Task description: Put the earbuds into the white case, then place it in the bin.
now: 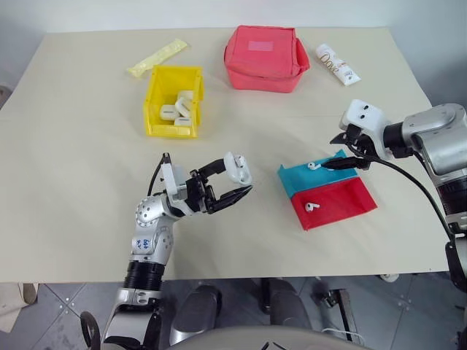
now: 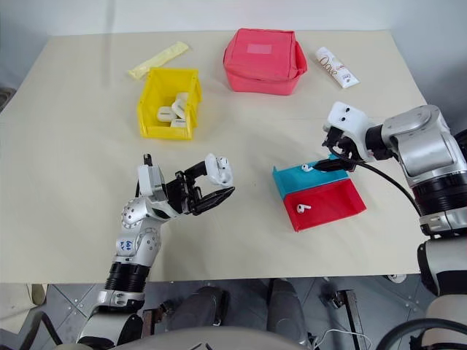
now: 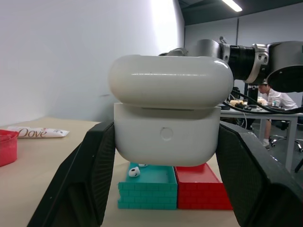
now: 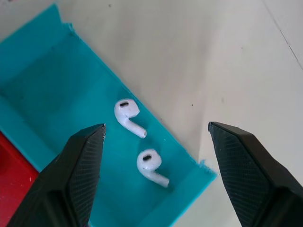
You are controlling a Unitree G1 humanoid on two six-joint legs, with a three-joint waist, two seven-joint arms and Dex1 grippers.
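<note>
1. Fingers of the left gripper (image 1: 232,182) are pinched on the white case (image 1: 238,168), held above the table (image 1: 73,182) near its front edge, lid apparently open.
2. Fingers of the right gripper (image 4: 154,137) are spread wide above the teal tray (image 4: 42,90), one on each side of two earbuds (image 4: 127,112) lying at the tray's far end.
3. A third earbud (image 1: 312,207) is seen in the red tray (image 1: 343,200) alongside.
4. The bin (image 1: 174,100), yellow, stands toward the table's back edge, with white cases already inside.
5. Step judged in hand: picking up the first earbud.
6. Next move judged to require: a descent centred on one earbud only, fingers closed gently, with the lid already open for insertion.
</note>
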